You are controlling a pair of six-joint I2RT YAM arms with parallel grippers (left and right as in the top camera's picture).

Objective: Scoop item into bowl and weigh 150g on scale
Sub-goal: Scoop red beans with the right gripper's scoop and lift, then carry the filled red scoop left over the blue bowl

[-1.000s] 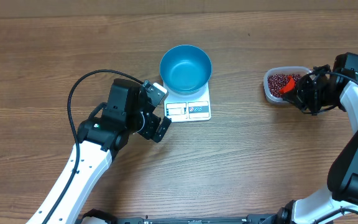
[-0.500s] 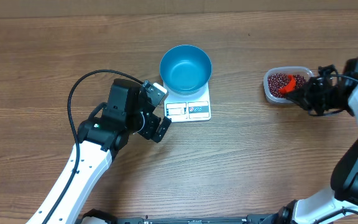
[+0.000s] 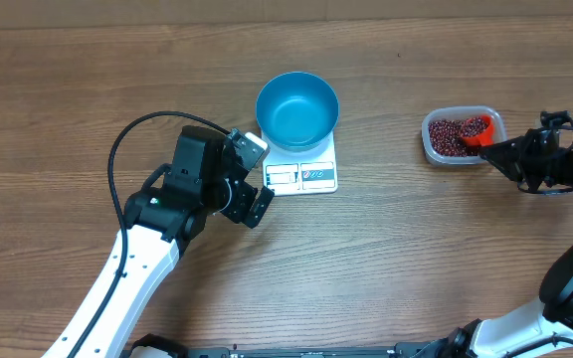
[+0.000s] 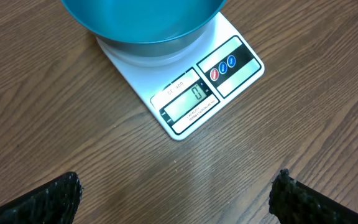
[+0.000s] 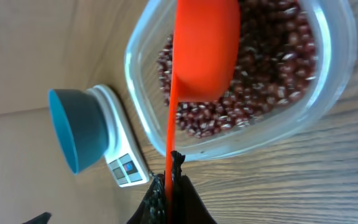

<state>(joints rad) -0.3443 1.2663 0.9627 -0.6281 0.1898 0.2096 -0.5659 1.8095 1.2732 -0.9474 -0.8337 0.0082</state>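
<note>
Red-brown beans (image 5: 272,68) heaped in a clear plastic tub (image 5: 138,118) at the right of the wooden table (image 3: 68,80), right gripper (image 5: 169,186) clamped on the thin handle of an orange scoop (image 5: 205,50) lying over them, blue bowl (image 3: 297,107) sitting on the white scale (image 3: 301,176) – well apart from the tub, left gripper (image 3: 256,177) with fingers spread wide, just beside the scale
</note>
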